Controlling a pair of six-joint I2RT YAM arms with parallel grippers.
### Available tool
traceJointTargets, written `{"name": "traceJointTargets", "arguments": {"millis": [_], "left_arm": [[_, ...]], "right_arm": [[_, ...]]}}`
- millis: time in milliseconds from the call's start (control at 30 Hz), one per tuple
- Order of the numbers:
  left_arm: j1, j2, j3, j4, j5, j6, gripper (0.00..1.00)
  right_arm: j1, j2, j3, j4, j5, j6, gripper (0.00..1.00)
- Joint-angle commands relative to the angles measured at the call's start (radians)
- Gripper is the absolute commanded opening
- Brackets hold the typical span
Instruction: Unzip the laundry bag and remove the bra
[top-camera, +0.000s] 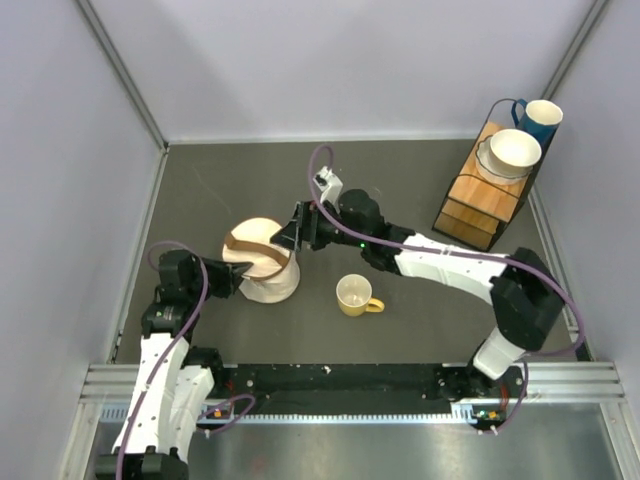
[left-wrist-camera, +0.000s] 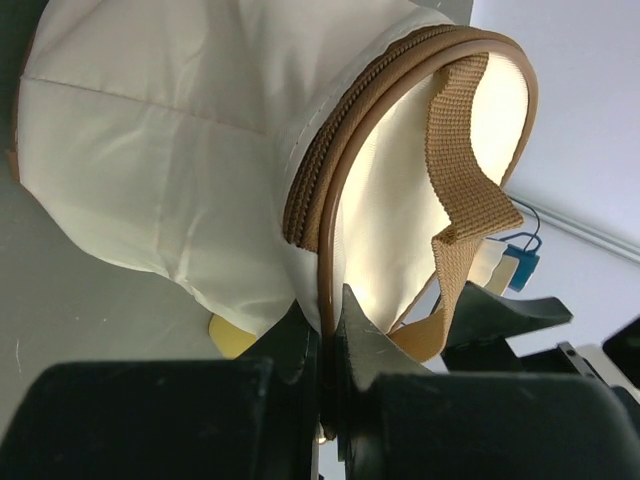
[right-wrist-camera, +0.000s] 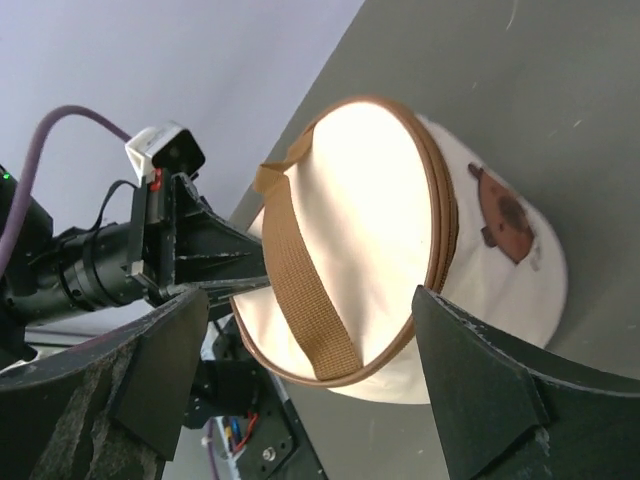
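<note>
Zipped laundry bag (top-camera: 262, 262) sits left of desk (top-camera: 400, 190) centre, its lid tilted toward the right gripper (top-camera: 289, 236). That gripper gapes open just beside the bag's far-right rim. The left gripper (left-wrist-camera: 330, 312) is pinched shut on the bag's near rim; bra not visible.

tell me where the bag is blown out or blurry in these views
right wrist: the laundry bag lid is blown out to near white, the right gripper fingers dark and soft; left wrist: lid glows too, the left gripper dark and soft-edged; top external: even light, no glare
</note>
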Motion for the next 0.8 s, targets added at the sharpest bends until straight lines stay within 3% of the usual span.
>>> {"name": "traceJointTargets", "arguments": {"millis": [0, 67, 200, 533, 667, 767], "left_arm": [[-0.001, -0.019, -0.016, 0.051, 0.010, -0.015, 0.00], [0.000, -0.027, -0.021, 0.051, 0.011, -0.018, 0.00], [-0.001, -0.032, -0.032, 0.051, 0.014, -0.018, 0.00], [-0.001, -0.038, -0.035, 0.057, 0.004, 0.000, 0.00], [0.000, -0.039, -0.036, 0.060, 0.007, -0.003, 0.00], [0.000, -0.036, -0.038, 0.066, 0.013, 0.003, 0.00]], "right_arm": [[0.009, 0.104, 0.046, -0.022, -0.131, 0.098, 0.81], [0.009, 0.140, 0.049, -0.001, -0.143, 0.130, 0.75], [0.009, 0.151, 0.045, -0.011, -0.106, 0.129, 0.73], [0.003, 0.001, -0.037, -0.130, 0.158, 0.003, 0.89], [0.000, 0.068, -0.019, -0.113, 0.059, 0.031, 0.88], [0.001, 0.123, 0.003, -0.044, -0.043, 0.074, 0.77]]}}
